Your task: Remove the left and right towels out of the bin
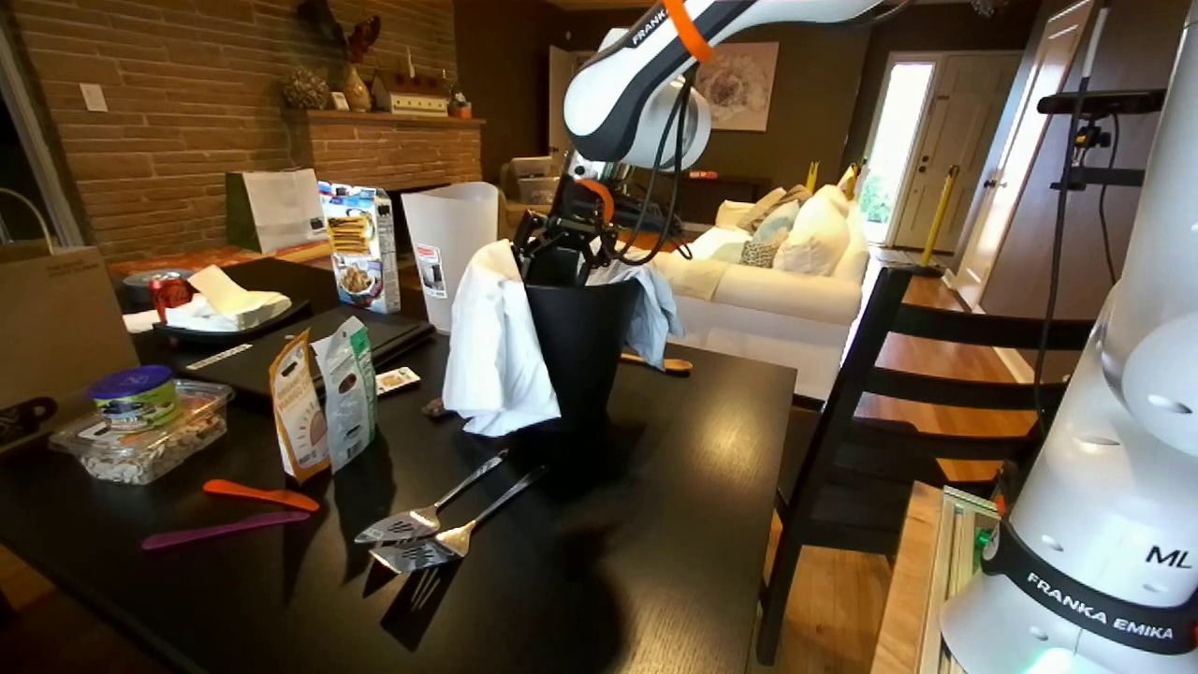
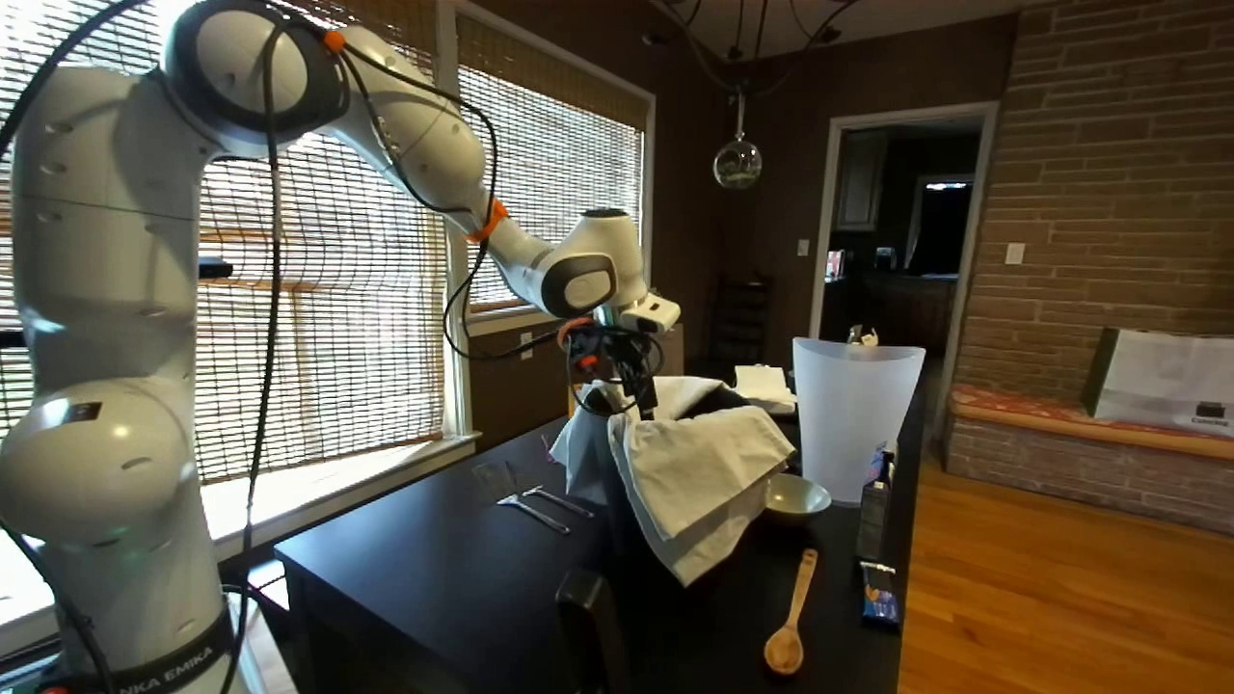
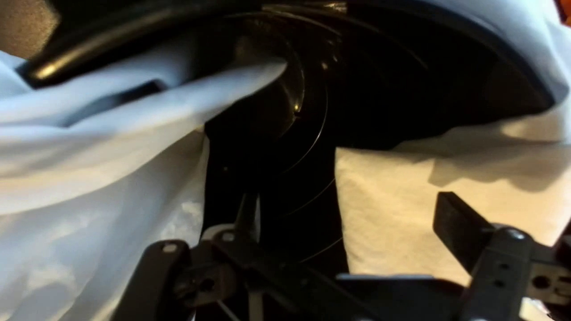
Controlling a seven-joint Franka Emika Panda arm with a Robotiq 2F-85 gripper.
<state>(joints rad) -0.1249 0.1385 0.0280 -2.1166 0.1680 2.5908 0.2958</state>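
Note:
Over a black bin [image 1: 580, 356] on the table hang two towels. In an exterior view the white towel [image 1: 496, 351] drapes down its left side and the pale bluish towel [image 1: 660, 304] shows on its right. From another side, pale cloth [image 2: 709, 477] covers much of the bin [image 2: 622, 516]. My gripper [image 3: 350, 200] points down at the bin's mouth, jaws spread wide. In the wrist view, towel folds [image 3: 89, 151] lie left of the dark interior, and a cream-lit cloth [image 3: 392, 200] lies right, behind the right finger. Neither finger visibly grips cloth; the lowest part is hidden.
A tall white translucent container [image 2: 853, 414] and a bowl [image 2: 795, 496] stand close to the bin. A wooden spoon [image 2: 786, 646] lies nearby. Two metal utensils [image 1: 435, 534], upright pouches [image 1: 323, 402] and a cereal box [image 1: 365, 248] are also on the table.

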